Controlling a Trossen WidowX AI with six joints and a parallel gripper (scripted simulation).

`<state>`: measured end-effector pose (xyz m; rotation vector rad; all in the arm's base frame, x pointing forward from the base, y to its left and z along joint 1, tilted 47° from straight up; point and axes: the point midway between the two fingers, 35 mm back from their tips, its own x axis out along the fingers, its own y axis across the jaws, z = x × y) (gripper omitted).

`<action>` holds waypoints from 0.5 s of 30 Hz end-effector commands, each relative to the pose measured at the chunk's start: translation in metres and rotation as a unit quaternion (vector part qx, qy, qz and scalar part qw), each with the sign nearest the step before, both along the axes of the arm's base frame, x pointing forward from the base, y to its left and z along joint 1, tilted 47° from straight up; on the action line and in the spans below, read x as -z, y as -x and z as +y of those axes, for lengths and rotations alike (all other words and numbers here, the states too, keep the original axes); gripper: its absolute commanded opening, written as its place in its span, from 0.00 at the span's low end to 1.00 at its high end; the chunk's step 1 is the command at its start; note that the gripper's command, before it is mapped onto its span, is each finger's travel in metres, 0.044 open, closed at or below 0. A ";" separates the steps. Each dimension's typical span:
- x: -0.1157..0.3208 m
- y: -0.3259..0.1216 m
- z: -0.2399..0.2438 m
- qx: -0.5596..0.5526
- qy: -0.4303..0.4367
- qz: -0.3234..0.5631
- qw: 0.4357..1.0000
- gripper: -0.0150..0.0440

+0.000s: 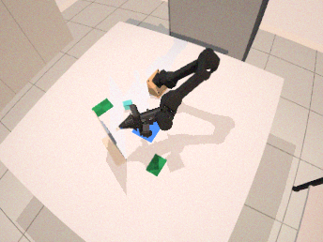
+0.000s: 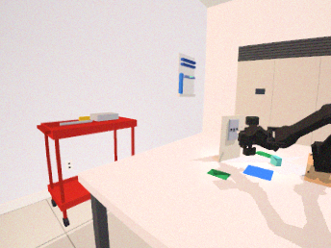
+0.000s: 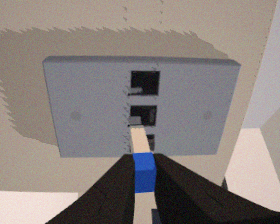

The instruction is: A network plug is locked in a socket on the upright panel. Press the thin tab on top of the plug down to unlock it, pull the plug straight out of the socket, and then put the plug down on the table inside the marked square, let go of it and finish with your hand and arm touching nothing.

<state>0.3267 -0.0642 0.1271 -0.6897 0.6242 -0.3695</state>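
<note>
My gripper is shut on the plug, a short distance in front of the upright panel. The plug shows blue between the fingertips, with a pale strip reaching forward from it. The grey socket plate has openings in a column. The lowest opening shows dark beside the strip, and the plug appears clear of it. The plug's underside is hidden. The blue marked square lies flat on the table, partly under the gripper in the top view.
Green patches lie on the table on either side. A small teal block stands near the blue square. An orange-brown block is by the arm's base. A red cart stands beyond the table.
</note>
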 end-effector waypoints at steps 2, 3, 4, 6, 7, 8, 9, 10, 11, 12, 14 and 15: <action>-0.001 0.003 0.001 0.002 -0.001 0.000 1.000 0.25; -0.001 0.003 0.001 0.002 -0.001 0.000 1.000 0.25; -0.001 0.004 0.001 0.002 -0.001 0.000 1.000 0.25; -0.001 0.004 0.002 0.002 -0.001 0.000 1.000 0.25; -0.001 0.005 0.002 0.002 -0.001 0.000 1.000 0.25; -0.002 0.005 0.002 0.002 -0.001 0.000 1.000 0.25; -0.002 0.006 0.002 0.002 -0.001 0.000 1.000 0.25; -0.002 0.006 0.002 0.002 -0.001 0.000 1.000 0.25; -0.002 0.007 0.003 0.002 -0.001 0.000 1.000 0.25; -0.002 0.007 0.003 0.002 -0.001 0.000 1.000 0.25; -0.002 0.008 0.003 0.002 -0.001 0.000 1.000 0.25; -0.003 0.008 0.003 0.002 -0.001 0.000 1.000 0.25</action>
